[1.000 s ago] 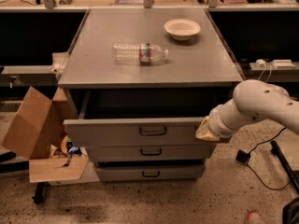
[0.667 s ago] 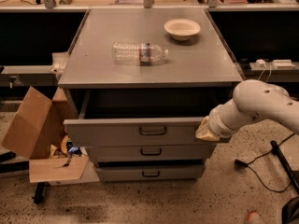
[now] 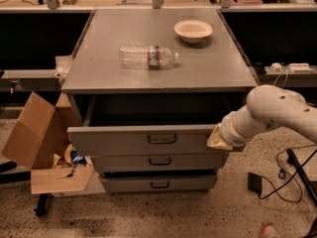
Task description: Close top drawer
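Top drawer (image 3: 114, 142) of the grey cabinet (image 3: 208, 68) stands pulled out just as far as a second ago, the gripper (image 3: 218, 139) against its front's right end, whether open or closed I cannot tell, so the closing push has likely not yet taken effect.

Your top drawer (image 3: 124, 142) stands open, its dark inside showing. The gripper (image 3: 217, 139) is at the front's right end, 3 o'clock of the handle (image 3: 162, 139). On the cabinet top (image 3: 99, 76) a bottle (image 3: 147, 56) lies flat, with a bowl (image 3: 193, 30) at its 1 o'clock. A cardboard box (image 3: 29, 133) is at the drawer's 9 o'clock.
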Controlling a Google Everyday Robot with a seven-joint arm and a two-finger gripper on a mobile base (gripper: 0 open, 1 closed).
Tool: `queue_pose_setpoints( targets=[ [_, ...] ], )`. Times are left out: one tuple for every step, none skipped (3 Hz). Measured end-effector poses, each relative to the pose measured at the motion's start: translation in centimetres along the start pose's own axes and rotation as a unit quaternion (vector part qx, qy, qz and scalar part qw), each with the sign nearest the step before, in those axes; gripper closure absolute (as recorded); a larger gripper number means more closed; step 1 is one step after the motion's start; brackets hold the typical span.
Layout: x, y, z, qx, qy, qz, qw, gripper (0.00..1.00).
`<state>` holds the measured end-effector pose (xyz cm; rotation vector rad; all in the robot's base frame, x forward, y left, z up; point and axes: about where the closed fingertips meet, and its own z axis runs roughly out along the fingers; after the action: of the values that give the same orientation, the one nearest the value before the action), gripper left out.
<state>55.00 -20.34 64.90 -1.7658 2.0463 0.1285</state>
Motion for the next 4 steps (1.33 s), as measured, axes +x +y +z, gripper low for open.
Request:
queue_pose_setpoints(
  targets=[
    [0.0, 0.0, 0.0, 0.0, 0.0, 0.0, 1.0, 0.06],
    [0.0, 0.01, 0.01, 0.0, 0.0, 0.0, 1.0, 0.0],
    [0.0, 0.01, 0.01, 0.0, 0.0, 0.0, 1.0, 0.0],
    [-0.22, 0.81, -0.62, -0.002, -0.011, -0.014, 0.9998, 0.0]
  ],
)
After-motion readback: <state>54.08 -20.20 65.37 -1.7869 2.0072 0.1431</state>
